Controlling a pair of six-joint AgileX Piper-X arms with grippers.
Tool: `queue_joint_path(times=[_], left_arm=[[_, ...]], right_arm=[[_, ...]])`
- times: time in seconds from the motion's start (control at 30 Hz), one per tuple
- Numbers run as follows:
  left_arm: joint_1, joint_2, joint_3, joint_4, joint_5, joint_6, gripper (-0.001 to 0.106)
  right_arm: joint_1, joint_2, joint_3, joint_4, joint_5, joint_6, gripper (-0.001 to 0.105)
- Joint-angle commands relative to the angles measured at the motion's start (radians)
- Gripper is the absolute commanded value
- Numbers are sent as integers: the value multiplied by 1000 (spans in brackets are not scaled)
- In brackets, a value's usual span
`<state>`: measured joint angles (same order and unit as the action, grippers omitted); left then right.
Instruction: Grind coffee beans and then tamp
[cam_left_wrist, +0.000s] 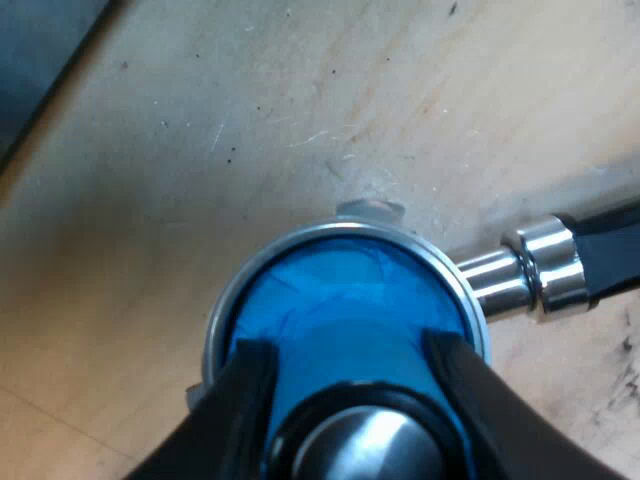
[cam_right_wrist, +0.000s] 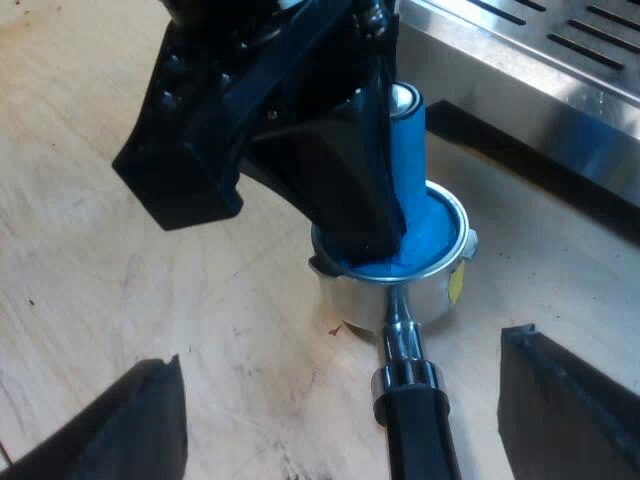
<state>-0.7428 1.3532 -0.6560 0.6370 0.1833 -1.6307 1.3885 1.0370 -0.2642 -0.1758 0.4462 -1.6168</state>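
A blue tamper (cam_left_wrist: 340, 300) stands upright in the basket of the metal holder (cam_left_wrist: 300, 242), which rests on the wooden table. My left gripper (cam_left_wrist: 347, 352) is shut on the tamper's blue stem, one black finger on each side. Seen from the right wrist, the left gripper (cam_right_wrist: 350, 200) grips the tamper (cam_right_wrist: 410, 140) over the holder (cam_right_wrist: 400, 300). The holder's dark handle (cam_right_wrist: 420, 440) reaches toward my right gripper (cam_right_wrist: 345, 400). That gripper is open, with its fingers wide apart on either side of the handle and not touching it.
The steel front of the espresso machine (cam_right_wrist: 540, 90), with its slotted drip tray, stands just beyond the holder. A chrome neck (cam_left_wrist: 530, 270) joins basket and handle. Bare wooden table (cam_left_wrist: 250, 120) lies around the holder.
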Motion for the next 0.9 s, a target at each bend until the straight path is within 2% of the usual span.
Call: queue_joint_path(times=[0.03, 0.4, 0.57, 0.8, 0.9], left_arm=[[-3, 46, 47, 105, -38, -20, 0], [-3, -94, -32, 112, -54, -20, 0], [-3, -115, -79, 151, -82, -20, 0], [-3, -127, -152, 205, -86, -20, 0], [-3, -143, -176, 229, -134, -20, 0]], right_arm=[[2, -9, -1, -8, 6, -11, 66], [2, -9, -1, -8, -3, -11, 66], [2, -9, -1, -17, -3, -11, 66], [2, -9, -1, -53, -3, -11, 66], [2, -9, -1, -53, -3, -11, 66]])
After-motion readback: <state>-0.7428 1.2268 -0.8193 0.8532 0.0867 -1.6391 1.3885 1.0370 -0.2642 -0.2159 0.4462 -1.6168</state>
